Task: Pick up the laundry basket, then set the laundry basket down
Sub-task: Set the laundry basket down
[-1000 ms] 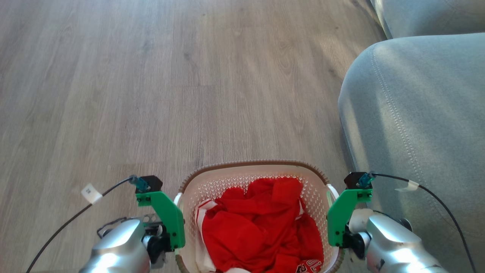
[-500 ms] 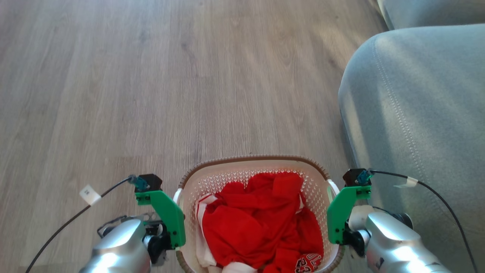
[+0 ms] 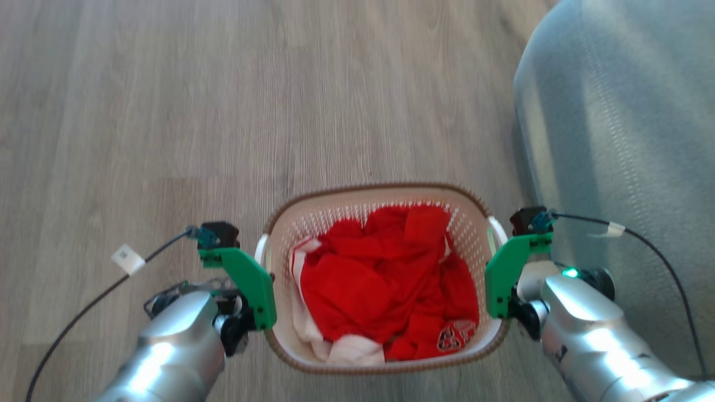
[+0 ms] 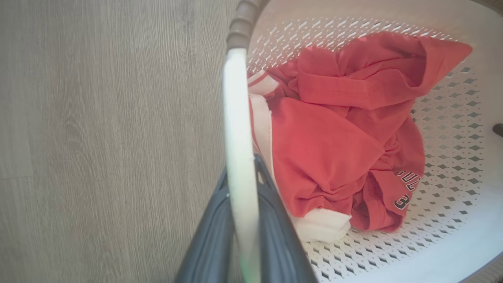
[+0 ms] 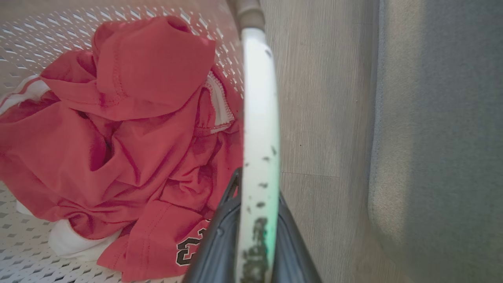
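The laundry basket (image 3: pixel 380 187) was at 6 o'clock in the head view, between the two arms, over the wooden floor (image 3: pixel 167 111). Whether its bottom touched the boards, I could not tell. The left gripper (image 4: pixel 240 181) was at 9 o'clock of the basket and was closed almost fully on the white left handle (image 4: pixel 235 118), with the thin bar pinched between its dark fingers. The right gripper (image 5: pixel 257 188), at 3 o'clock of the basket, was closed in the same way on the right handle (image 5: pixel 260 98). The red clothes (image 3: pixel 385 279) lay loose inside. A grey sofa (image 3: pixel 625 139) stood near, at 3 o'clock of the basket, just beside the right arm.

It seemed the basket was in a two-handed carry. To do this well, both wrists should travel together at one height, so the rim is level and neither handle twists out of the pinch. The path should lean toward 9 o'clock, away from the sofa. For setting down, lower straight and slowly, and loosen the fingers only when the bottom rests flat on the floor.
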### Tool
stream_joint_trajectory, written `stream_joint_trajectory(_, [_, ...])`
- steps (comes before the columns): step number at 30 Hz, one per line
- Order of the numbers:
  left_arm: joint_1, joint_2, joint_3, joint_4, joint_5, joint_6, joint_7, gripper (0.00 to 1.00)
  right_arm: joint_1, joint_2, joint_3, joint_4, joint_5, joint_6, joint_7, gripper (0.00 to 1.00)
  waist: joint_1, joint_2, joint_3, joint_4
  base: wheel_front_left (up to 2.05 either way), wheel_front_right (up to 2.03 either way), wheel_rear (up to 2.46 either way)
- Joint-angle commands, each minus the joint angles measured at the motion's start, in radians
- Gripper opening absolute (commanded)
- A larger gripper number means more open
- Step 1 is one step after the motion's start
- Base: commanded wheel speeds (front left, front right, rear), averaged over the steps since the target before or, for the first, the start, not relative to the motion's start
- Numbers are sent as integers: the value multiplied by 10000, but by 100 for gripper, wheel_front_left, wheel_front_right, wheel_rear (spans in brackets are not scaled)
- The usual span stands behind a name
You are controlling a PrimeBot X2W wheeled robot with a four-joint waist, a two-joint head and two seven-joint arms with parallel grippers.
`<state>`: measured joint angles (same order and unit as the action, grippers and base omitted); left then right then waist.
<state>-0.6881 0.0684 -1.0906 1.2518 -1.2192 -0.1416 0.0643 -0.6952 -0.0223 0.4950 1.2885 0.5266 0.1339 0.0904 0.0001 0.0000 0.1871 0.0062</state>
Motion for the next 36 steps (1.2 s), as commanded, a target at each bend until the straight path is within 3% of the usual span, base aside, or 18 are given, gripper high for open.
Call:
stream_joint_trajectory(1, [-759,647,189,320,88,113,-278,0,-377,-279,-128,23,-324,-32,-218,0,-1,0,508,50,0,0,0])
stream_joint_trajectory(11, [-1729,615,148,344,265,112,-776,0,-1226,-279,-1335,23,-1578,-32,-856,0,-1,0,2063,190,0,0,0])
stream_joint_trajectory(22, [-3124,663,0,246,557,110,-1693,0,-2414,-279,-3185,23,-3764,-32,-1502,0,-1,0,4186,363,0,0,0])
stream_joint_trajectory(36, [-3831,579,-262,99,697,110,-2479,0,-3029,-279,-5182,21,-5830,-32,-1719,0,-1,0,5863,560,0,0,0])
